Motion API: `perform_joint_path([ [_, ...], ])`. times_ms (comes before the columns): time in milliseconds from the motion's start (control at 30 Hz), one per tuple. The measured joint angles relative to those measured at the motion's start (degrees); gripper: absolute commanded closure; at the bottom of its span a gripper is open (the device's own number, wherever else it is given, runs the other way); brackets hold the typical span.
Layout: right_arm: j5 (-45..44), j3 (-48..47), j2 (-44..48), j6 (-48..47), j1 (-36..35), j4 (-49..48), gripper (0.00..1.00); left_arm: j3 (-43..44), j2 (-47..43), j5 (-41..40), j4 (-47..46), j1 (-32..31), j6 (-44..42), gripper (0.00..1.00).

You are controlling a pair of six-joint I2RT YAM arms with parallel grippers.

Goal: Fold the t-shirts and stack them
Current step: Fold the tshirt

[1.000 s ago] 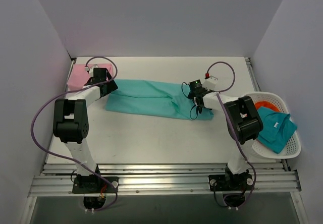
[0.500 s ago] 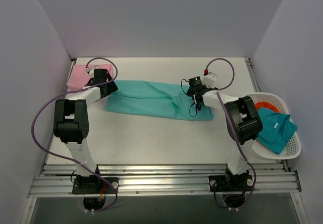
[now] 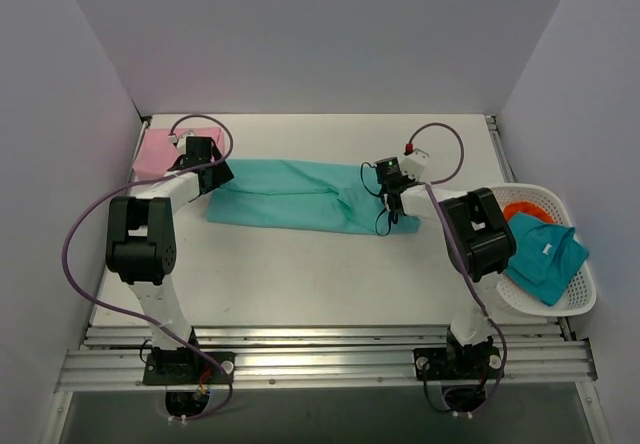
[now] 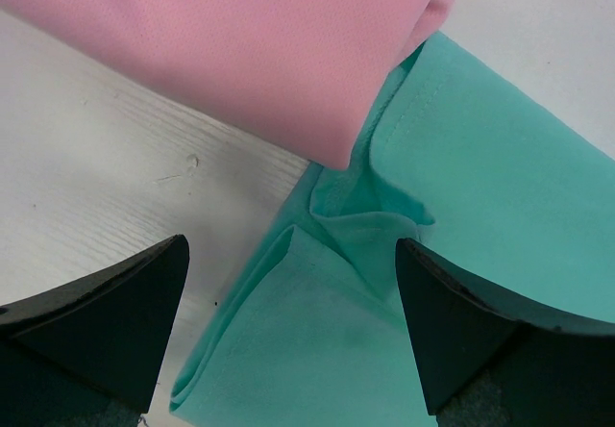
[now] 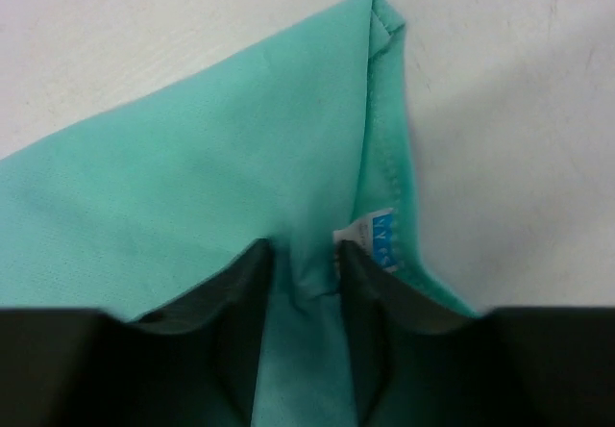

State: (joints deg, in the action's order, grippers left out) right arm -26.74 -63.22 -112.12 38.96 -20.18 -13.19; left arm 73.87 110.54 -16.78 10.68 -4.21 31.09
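Right wrist alone: label [image 5: 378, 239] on t-shirt [image 5: 192, 187]

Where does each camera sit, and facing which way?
Top external: above and behind the robot, looking down on the table; left arm and right arm show.
Left wrist: looks down past the open left hand where pink tee meets turquoise tee.
Right wrist: looks down at right hand pinching turquoise tee beside its label.
Shared: the turquoise tee, in all three.

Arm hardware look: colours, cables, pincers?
Left arm and right arm match: white links, chunky black joint housings. A purple cable loops along each. Pincer fingers are matte black wedges. Both bases sit on an aluminium rail.
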Motion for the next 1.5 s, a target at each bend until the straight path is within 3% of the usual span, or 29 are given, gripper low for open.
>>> perform_joint_path([
  [233, 1.6, -4.1, -4.1, 1.0, 1.8, -3.4, 0.96, 0.3, 0.2, 0.0, 0.7, -0.1, 0.0, 0.02],
  [500, 6.9, -30.0, -21.0, 1.0, 4.3, -1.1, 1.0, 0.5, 0.3, -1.5, 1.0, -0.5, 0.2, 0.02],
  [533, 8.2, -34.6, -23.9, 0.8, 4.7, -1.3, 0.96, 0.7, 0.4, -1.6, 1.1, -0.5, 0.2, 0.02],
  [633, 11.5, -47.5, -32.5, 1.0, 6.0, -2.5, 0.43, 2.1, 1.2, -2.1, 1.7, -0.7, 0.2, 0.02],
  [667, 12.9, -51.3, -35.0, 1.0, 6.4, -3.9, 0.01, 2.5, 1.5, -2.3, 1.8, -0.9, 0.2, 0.02],
  [800, 18.8, -63.8, -41.9, -0.5, 7.5, -7.3, 0.0, 3.0, 2.0, -2.8, 2.2, -1.4, 0.2, 0.02],
  [900, 20.1, -60.3, -40.2, -2.7, 8.1, -9.7, 0.0, 2.9, 2.0, -3.0, 2.1, -1.7, 0.2, 0.02],
  [967, 19.7, -47.6, -33.0, -4.3, 8.2, -12.8, 0.0, 2.6, 2.0, -3.0, 1.7, -1.9, 0.1, 0.02],
  [1067, 16.9, -28.6, -17.9, -6.2, 8.1, -13.3, 0.0, 1.5, 1.6, -3.4, 1.1, -2.0, 0.0, 0.02],
  [1233, 7.7, -13.6, 10.2, -6.2, 5.9, -11.6, 0.0, -0.8, -2.6, -3.8, 1.1, -2.2, 0.0, 0.03],
  [1367, -1.5, -6.3, 27.7, -2.2, -3.8, -10.8, 0.0, -1.2, -9.7, -3.8, 1.3, -2.6, 0.4, 0.04],
  [1500, -5.3, -1.8, 30.9, 5.1, -17.4, -7.9, 0.0, -2.0, -17.4, -3.8, 1.6, -3.1, 1.3, 0.04],
])
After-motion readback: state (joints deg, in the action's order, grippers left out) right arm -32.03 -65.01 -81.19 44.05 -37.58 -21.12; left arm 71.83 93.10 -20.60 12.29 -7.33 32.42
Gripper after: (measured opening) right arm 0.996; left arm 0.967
